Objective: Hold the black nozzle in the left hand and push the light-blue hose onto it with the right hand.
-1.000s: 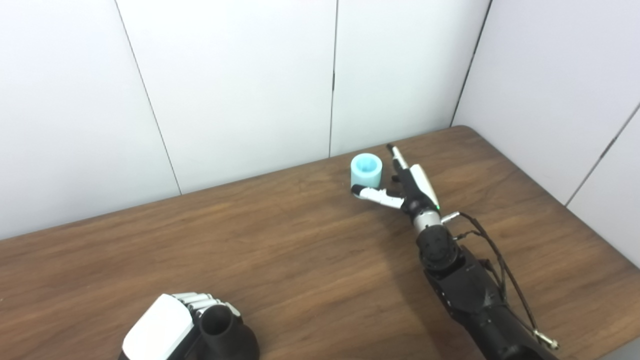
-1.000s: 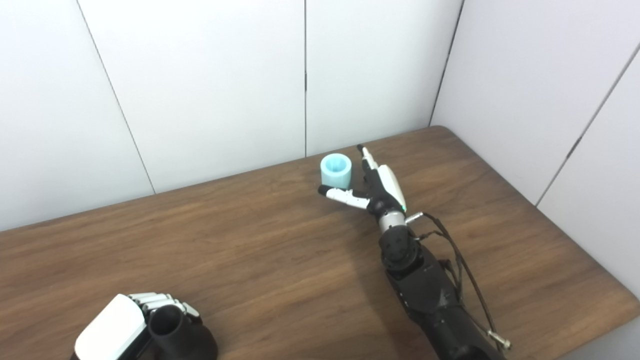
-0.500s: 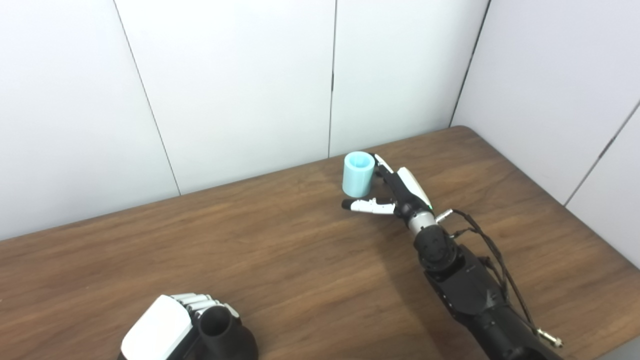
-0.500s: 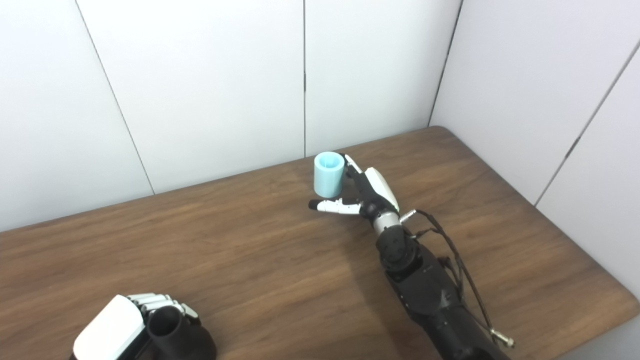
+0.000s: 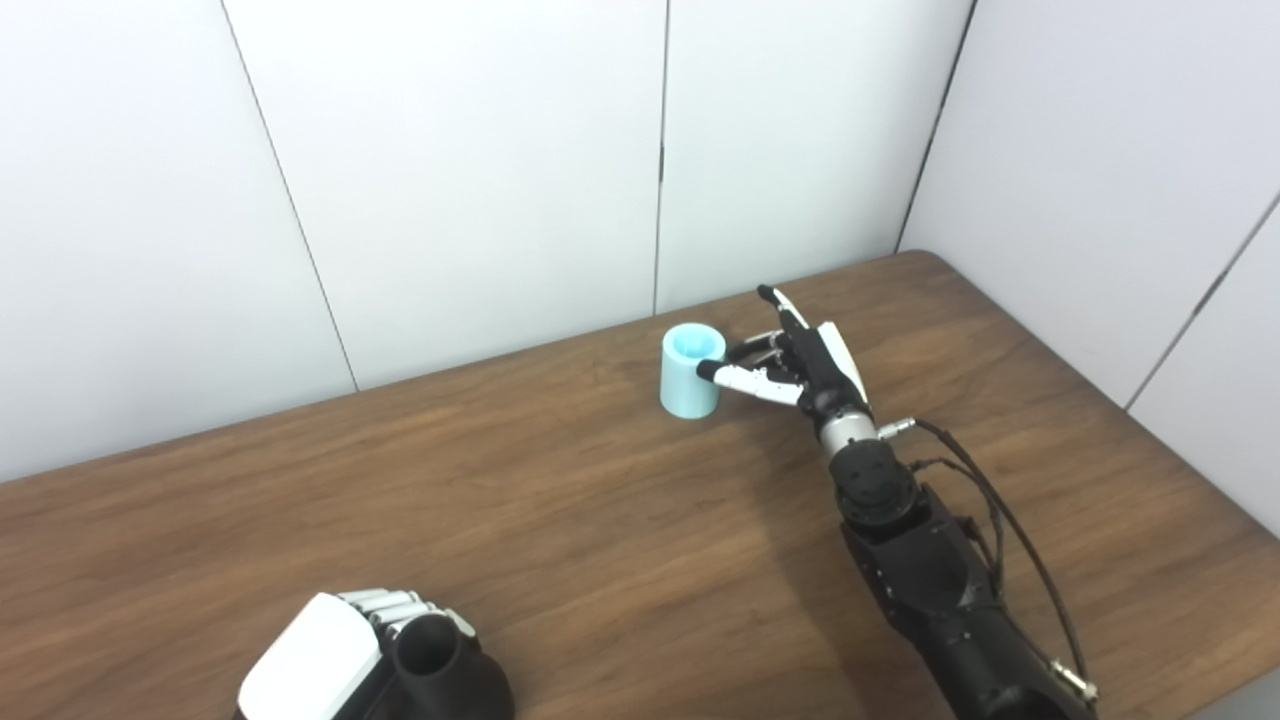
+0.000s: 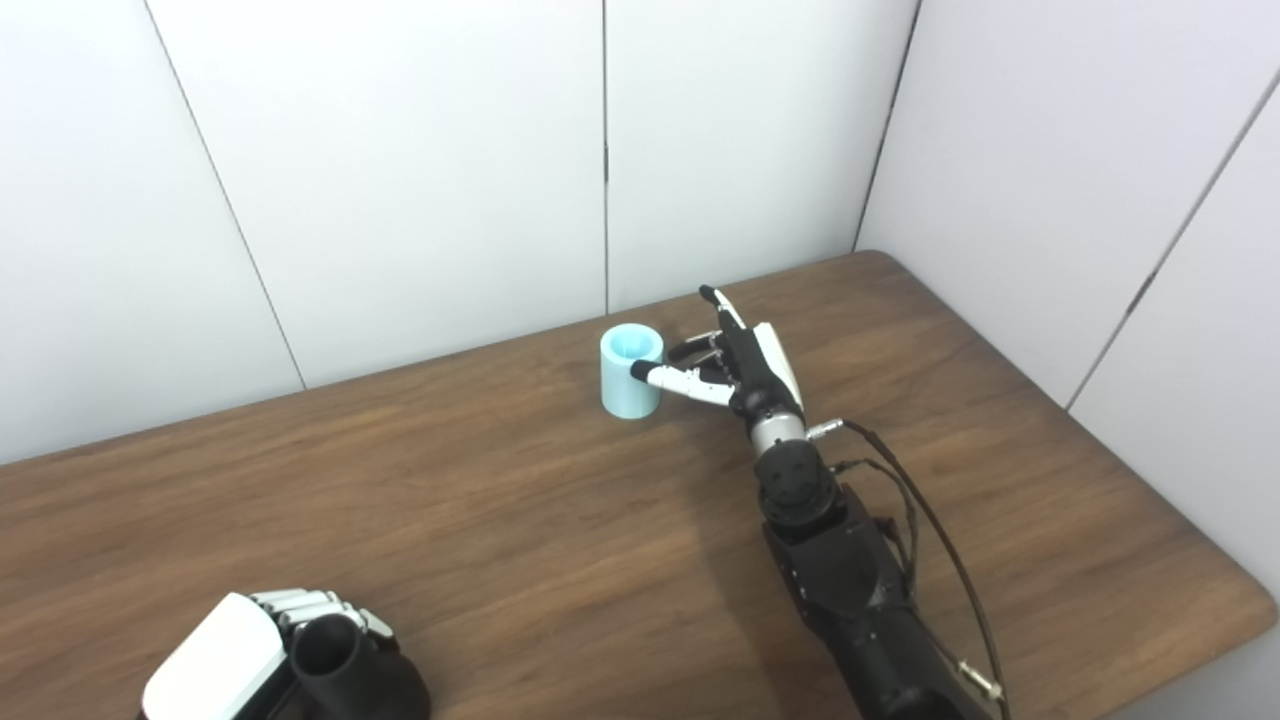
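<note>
My left hand [image 5: 315,672] at the bottom left is shut on the black nozzle [image 5: 443,672], whose round open end faces up. The light-blue hose [image 5: 688,373], a short open cylinder, stands upright on the brown table [image 5: 560,520] near the back wall. My right hand [image 5: 808,362] is just right of the hose with most of its fingers curled. The thumb tip touches the hose's right side near the rim, the curled fingers lie behind it, and one finger points away. The hose is not enclosed. The hose also shows in the right eye view [image 6: 628,384].
White wall panels [image 5: 480,180] close off the table at the back and on the right. The table's rounded right corner [image 5: 940,262] lies behind my right hand. Cables [image 5: 990,520] run along the right forearm.
The hose stood upright, and has slid left and nearer. My right hand is still beside it, and its fingers have curled. The left hand has not moved.
</note>
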Controlling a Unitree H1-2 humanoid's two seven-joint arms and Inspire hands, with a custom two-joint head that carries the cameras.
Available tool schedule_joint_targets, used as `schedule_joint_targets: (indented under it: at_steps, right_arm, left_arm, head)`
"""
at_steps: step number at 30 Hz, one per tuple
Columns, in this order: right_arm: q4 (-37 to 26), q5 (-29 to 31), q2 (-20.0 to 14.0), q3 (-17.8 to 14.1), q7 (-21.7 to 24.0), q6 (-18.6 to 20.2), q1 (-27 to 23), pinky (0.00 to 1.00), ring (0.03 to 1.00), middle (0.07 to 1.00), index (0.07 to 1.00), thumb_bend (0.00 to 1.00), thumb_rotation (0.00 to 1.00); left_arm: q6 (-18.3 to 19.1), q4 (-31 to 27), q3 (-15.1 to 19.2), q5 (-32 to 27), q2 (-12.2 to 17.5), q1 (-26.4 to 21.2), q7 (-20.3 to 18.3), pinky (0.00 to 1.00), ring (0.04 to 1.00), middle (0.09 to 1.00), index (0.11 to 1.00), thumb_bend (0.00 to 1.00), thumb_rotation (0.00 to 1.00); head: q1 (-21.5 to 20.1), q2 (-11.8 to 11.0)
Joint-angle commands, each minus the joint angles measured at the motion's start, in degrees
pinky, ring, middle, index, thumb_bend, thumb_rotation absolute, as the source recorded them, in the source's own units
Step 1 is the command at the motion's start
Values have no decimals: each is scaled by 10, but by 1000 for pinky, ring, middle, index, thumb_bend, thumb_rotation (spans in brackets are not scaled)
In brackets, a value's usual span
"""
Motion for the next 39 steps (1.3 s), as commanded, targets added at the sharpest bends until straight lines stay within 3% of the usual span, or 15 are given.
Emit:
schedule_joint_targets:
  at_steps: [1,12,16,18,21,31,39]
  right_arm:
    - [13,21,7,-1,14,-9,-8,946,978,983,957,1000,442]
    - [9,14,-19,37,43,-6,-11,926,983,997,978,1000,473]
    - [-1,9,-32,58,62,-7,-8,871,966,1000,999,1000,526]
    - [-5,12,-35,63,71,-8,-6,895,982,1000,1000,1000,545]
    - [-12,21,-36,66,84,-8,-6,937,999,1000,1000,1000,536]
    - [-18,17,-38,84,105,-26,-16,870,964,995,998,1000,534]
    - [-21,-15,-45,103,106,-4,-24,823,933,979,979,1000,550]
  left_arm:
    - [-7,12,-14,22,14,24,-60,400,554,497,482,521,0]
    - [-7,11,-11,19,15,25,-61,409,550,497,482,521,0]
    - [-7,13,-13,24,16,24,-61,417,551,497,482,521,0]
    - [-7,14,-14,24,16,23,-60,411,553,497,482,521,0]
    - [-7,18,-19,27,17,21,-50,397,550,497,482,521,0]
    - [-7,14,-15,22,16,24,-56,397,549,498,479,521,0]
    - [-7,14,-12,24,13,28,-58,411,543,496,482,521,0]
  head:
    - [0,0]
    - [1,-3]
    - [1,-4]
    - [2,-4]
    - [2,-4]
    - [3,-3]
    - [12,-5]
